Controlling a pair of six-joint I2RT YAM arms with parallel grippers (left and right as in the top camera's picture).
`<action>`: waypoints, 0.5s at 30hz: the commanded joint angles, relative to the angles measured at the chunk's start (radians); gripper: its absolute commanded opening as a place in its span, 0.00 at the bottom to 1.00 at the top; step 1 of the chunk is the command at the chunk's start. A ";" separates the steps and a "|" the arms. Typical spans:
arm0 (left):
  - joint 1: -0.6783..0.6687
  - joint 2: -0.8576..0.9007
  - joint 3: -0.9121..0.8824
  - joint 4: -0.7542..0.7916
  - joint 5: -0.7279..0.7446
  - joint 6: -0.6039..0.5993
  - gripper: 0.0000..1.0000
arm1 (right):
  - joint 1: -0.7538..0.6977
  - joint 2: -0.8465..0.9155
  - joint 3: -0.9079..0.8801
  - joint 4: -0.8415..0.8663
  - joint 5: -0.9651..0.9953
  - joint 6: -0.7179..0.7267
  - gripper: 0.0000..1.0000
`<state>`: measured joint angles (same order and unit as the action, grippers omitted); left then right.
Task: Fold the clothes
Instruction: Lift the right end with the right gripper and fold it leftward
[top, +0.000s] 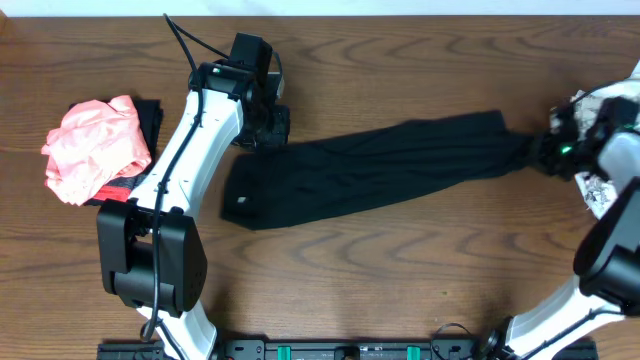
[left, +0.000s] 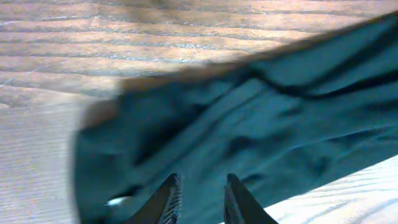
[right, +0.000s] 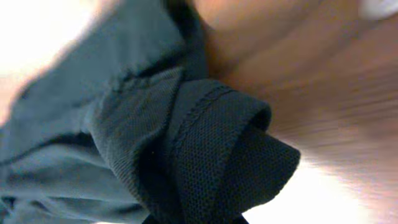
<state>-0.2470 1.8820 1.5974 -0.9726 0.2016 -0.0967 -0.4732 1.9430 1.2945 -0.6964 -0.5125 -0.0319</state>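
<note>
Since bunched cloth fills the right wrist view, the right gripper (top: 548, 150) is mostly hidden there. Only dark tips show at the bottom edge, and the jaws are pinching the gathered end of the black garment (top: 370, 170). The background in that view is blurred and the bench (top: 400, 280) is barely readable.

In the overhead view the garment is a long slanted strip across the frame centre. It sits low at left centre and rises to the right, narrowing into the right gripper. The white print (top: 240, 200) near its lower left corner is too small to read.

The right arm (top: 610, 260) comes in from lower right, cut off by the frame edge. The white patterned cloth (top: 597, 192) at the right edge is partly behind it.

The left arm (top: 200, 140) rises from bottom left toward upper left-centre. The left gripper (left: 199, 198) hangs over the garment's upper left end, jaws spread. The left wrist view is soft, but the tips do not touch the cloth.

The pink garment (top: 95, 148) is crumpled at frame left, well apart from the black one. It lies on a dark item (top: 152, 120) that is mostly covered.
</note>
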 joint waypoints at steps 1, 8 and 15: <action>-0.002 0.007 0.002 -0.006 -0.015 0.010 0.25 | -0.024 -0.099 0.105 -0.030 0.101 0.019 0.01; -0.002 0.007 0.002 -0.005 -0.015 0.010 0.24 | 0.023 -0.157 0.211 -0.156 0.105 -0.059 0.01; -0.002 0.007 0.002 -0.006 -0.015 0.010 0.25 | 0.204 -0.164 0.212 -0.230 0.146 -0.208 0.01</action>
<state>-0.2470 1.8820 1.5974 -0.9730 0.2016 -0.0967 -0.3595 1.7912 1.4925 -0.9138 -0.3946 -0.1356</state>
